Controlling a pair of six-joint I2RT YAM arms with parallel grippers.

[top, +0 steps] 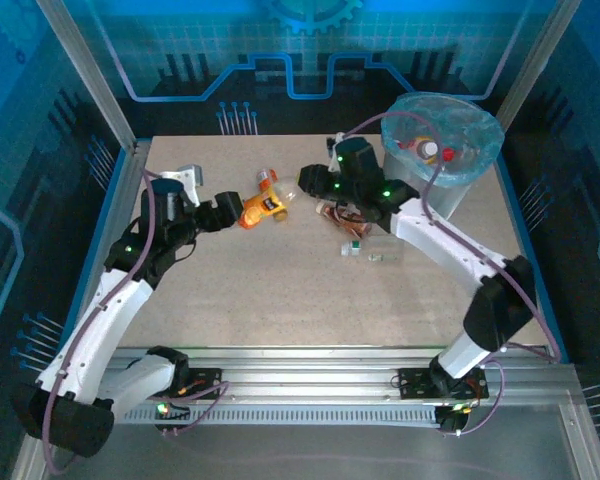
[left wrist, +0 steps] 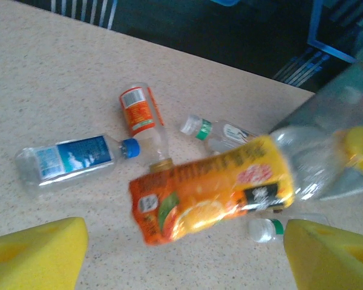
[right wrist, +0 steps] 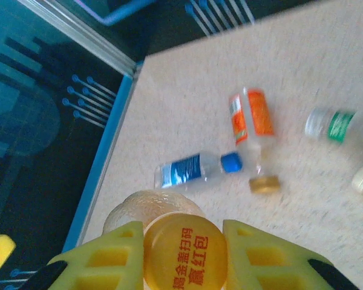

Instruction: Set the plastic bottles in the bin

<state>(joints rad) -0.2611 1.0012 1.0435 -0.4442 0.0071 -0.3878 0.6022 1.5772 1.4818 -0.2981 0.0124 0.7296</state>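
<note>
While the left hand (left wrist: 181, 241) gapes, the right hand (right wrist: 184, 235) clamps the round-capped, orange-labelled bottle (left wrist: 212, 193).

The desk (left wrist: 48, 66) is beige with fine dark speckles. On show are a clear plastic bottle with a blue label and blue cap (left wrist: 72, 160), a clear bottle with a red-and-white label and gold cap (left wrist: 139, 115), and a clear bottle with a green band (left wrist: 212, 132). The clear bottle with an orange-and-yellow fruit-printed label (left wrist: 212, 196) has an amber cap (right wrist: 184, 266) lettered in red. The left claw (left wrist: 184, 241) and right claw (right wrist: 183, 241) are yellow. The round grey bin (top: 450, 195) has a translucent light-blue liner (top: 480, 140).
</note>
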